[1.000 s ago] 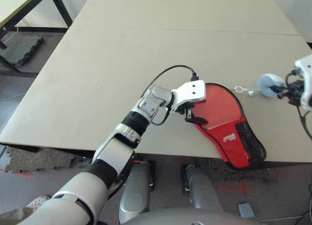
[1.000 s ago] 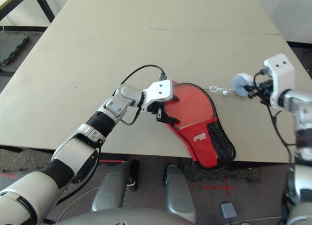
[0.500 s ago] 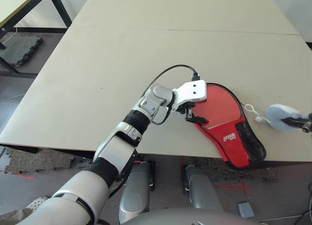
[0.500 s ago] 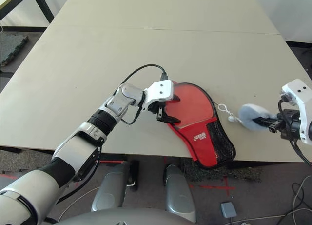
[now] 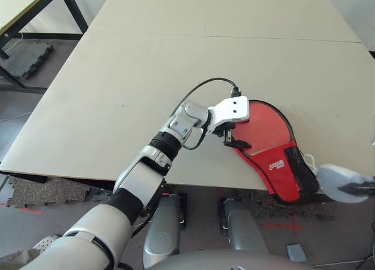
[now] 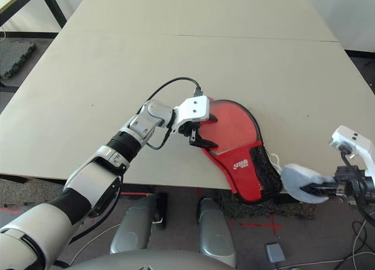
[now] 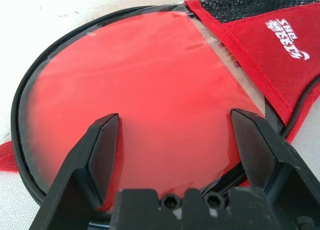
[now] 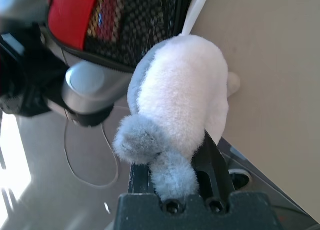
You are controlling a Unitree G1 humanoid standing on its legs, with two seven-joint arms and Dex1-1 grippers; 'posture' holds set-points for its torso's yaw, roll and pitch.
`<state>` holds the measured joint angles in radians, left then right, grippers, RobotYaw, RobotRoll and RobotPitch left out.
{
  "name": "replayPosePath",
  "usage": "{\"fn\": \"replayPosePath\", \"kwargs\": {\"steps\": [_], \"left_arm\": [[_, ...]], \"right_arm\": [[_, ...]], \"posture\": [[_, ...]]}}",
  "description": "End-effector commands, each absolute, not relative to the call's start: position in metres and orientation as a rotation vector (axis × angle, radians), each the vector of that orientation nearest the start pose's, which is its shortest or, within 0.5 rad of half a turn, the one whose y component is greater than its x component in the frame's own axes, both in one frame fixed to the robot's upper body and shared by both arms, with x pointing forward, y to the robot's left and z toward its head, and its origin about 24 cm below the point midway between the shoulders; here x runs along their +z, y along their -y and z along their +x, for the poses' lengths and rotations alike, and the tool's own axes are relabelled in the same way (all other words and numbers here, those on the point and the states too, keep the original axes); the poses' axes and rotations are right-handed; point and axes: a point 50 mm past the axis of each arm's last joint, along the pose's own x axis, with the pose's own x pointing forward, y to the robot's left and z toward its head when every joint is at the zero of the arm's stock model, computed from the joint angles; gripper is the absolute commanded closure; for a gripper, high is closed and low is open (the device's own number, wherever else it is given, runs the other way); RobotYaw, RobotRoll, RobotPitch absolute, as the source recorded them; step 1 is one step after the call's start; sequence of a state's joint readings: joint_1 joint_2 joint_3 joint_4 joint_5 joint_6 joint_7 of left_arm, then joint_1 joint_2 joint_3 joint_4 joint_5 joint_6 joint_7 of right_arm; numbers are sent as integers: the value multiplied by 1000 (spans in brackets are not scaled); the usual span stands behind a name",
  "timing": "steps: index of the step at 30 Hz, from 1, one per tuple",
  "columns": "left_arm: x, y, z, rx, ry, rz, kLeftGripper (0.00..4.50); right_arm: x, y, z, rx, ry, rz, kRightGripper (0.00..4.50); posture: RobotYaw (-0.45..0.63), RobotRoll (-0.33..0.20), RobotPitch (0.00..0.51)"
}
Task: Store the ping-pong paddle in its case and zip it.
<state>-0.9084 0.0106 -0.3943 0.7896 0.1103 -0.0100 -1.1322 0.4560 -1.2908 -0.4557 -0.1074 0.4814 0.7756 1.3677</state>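
Observation:
The red case [image 5: 274,164] with black trim lies at the table's front edge, its narrow end with the mesh pocket [image 5: 299,164] toward me. The ping-pong paddle's round red face [image 7: 150,85] shows inside the case's wide end, and its handle is covered by the case. My left gripper [image 5: 234,141] is open, its fingers [image 7: 102,150] spread over the left side of that red face. My right gripper [image 6: 331,190] hangs just past the table's front edge, right of the case's narrow end, shut on the fluffy pale pompom [image 8: 175,100].
The case's narrow end sticks out over the table's front edge [image 5: 193,185]. A black cable [image 5: 202,85] loops over my left wrist. The wide beige table [image 5: 176,53] stretches away behind the case. Another table [image 5: 17,6] stands far left.
My right gripper has carried the pompom from beside the case's wide end toward me, around the right side, to its narrow end off the table's front edge. The left arm has not moved.

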Motion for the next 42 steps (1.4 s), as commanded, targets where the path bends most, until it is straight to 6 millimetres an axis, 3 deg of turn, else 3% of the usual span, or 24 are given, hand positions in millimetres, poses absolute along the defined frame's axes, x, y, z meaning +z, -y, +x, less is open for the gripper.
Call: {"fn": "replayPosePath", "kwargs": {"steps": [1, 2, 5, 8, 14, 19, 26, 31, 35, 39, 42], "left_arm": [[75, 2, 322, -1587, -309, 582, 0], [75, 2, 322, -1585, -309, 582, 0], [75, 0, 322, -1582, -310, 581, 0], [75, -3, 322, -1579, -308, 571, 0], [86, -15, 324, -1562, -290, 533, 0], [103, -31, 328, -1512, -269, 484, 0], [115, -47, 325, -1470, -266, 467, 0], [138, -88, 335, -1230, -218, 375, 0], [142, -95, 335, -1166, -210, 352, 0], [158, -172, 368, -397, 39, 252, 0], [149, -227, 364, 28, 112, 211, 0]], "right_arm": [[131, 362, 140, 731, -1193, -127, 4336], [132, 364, 142, 719, -1178, -139, 4337], [139, 363, 150, 709, -1093, -103, 3320], [159, 357, 163, 717, -930, 25, 2059], [201, 356, 179, 717, -678, 160, 14], [221, 364, 192, 673, -526, 201, 14], [224, 375, 207, 562, -434, 157, 14], [197, 380, 232, 399, -333, 79, 14], [191, 382, 239, 353, -301, 63, 14], [166, 383, 271, 90, -134, 9, 14], [147, 382, 285, -61, -89, -34, 14]], "posture": [[-58, 0, 219], [-57, 0, 219], [-57, 0, 217], [-55, 0, 214], [-46, 0, 208], [-30, 0, 204], [-23, 0, 200], [7, 0, 191], [7, 0, 191], [26, 0, 165], [29, 0, 160]]}}
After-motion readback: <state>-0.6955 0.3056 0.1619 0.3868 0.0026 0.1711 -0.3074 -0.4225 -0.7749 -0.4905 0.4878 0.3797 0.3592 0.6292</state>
